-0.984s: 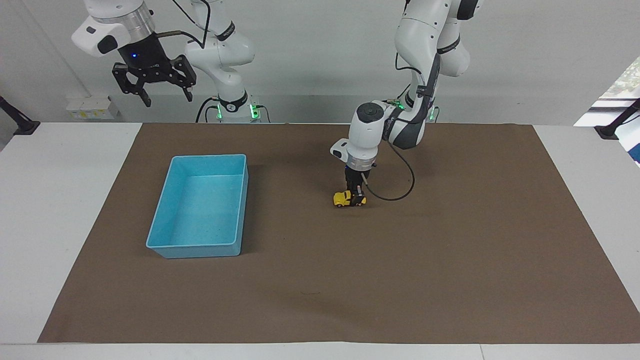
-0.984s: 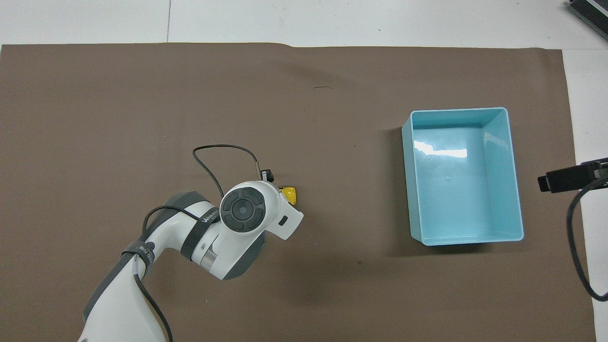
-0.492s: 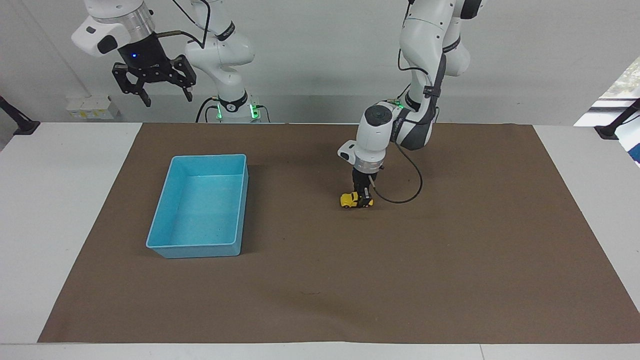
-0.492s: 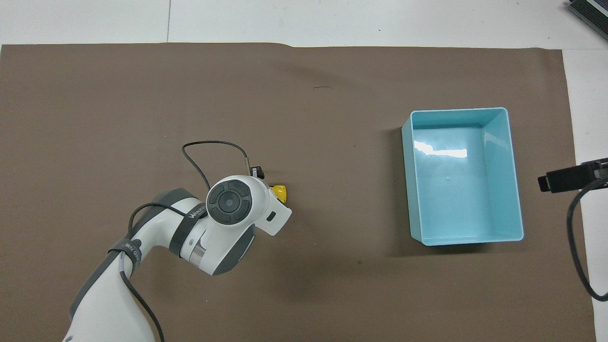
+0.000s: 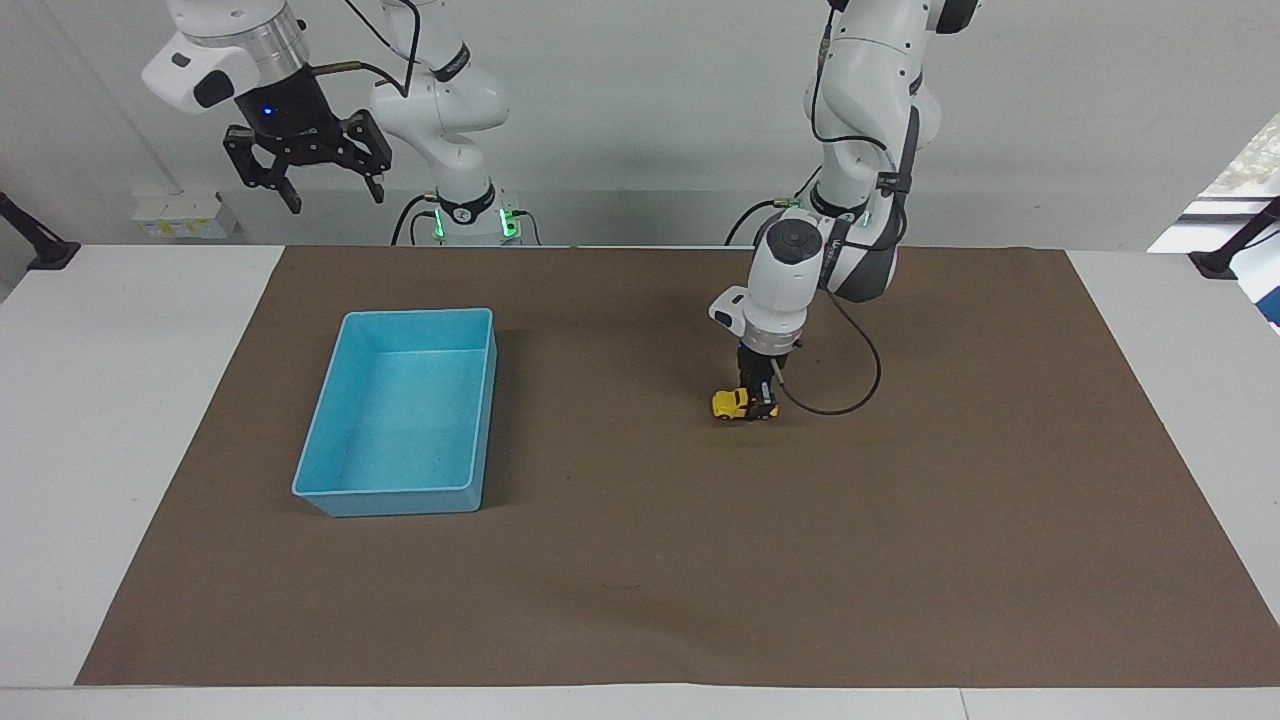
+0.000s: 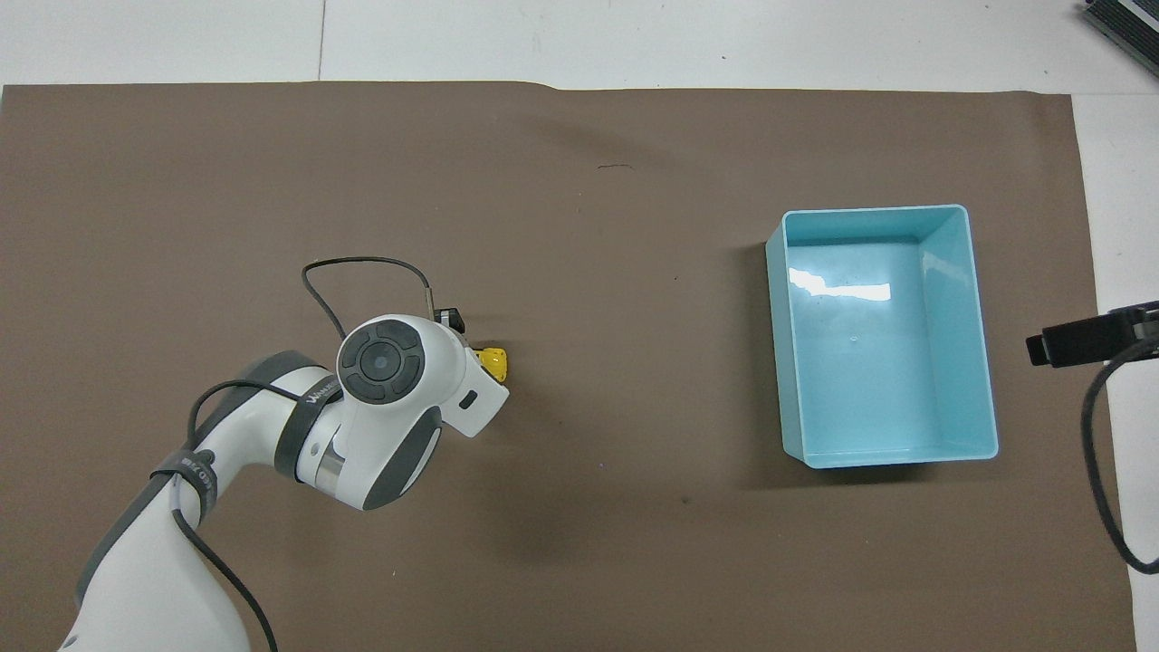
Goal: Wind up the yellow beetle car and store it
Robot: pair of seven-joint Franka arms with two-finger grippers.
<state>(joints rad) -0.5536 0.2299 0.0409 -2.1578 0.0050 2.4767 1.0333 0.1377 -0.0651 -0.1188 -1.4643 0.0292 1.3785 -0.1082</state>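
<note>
My left hand (image 5: 759, 405) is pointing straight down and squeezing tight on the yellow beetle car (image 5: 732, 404). The little car is sitting with its wheels on the brown mat (image 5: 900, 560), near the middle of the counter (image 5: 130, 400), a bit toward the left arm's end. In the overhead view my arm is covering most of the car, and only its yellow nose (image 6: 495, 361) is peeking out at about three o'clock from the wrist. A black cable (image 5: 850, 385) is looping out from the wrist.

The blue bin (image 5: 340, 480) is sitting on the mat well apart from the car, toward the right arm's end. In the overhead view it is at three o'clock from the car. I am seeing nothing inside it.

My right hand (image 5: 332, 195) is waiting high up by its own base, fingers spread wide, holding nothing.
</note>
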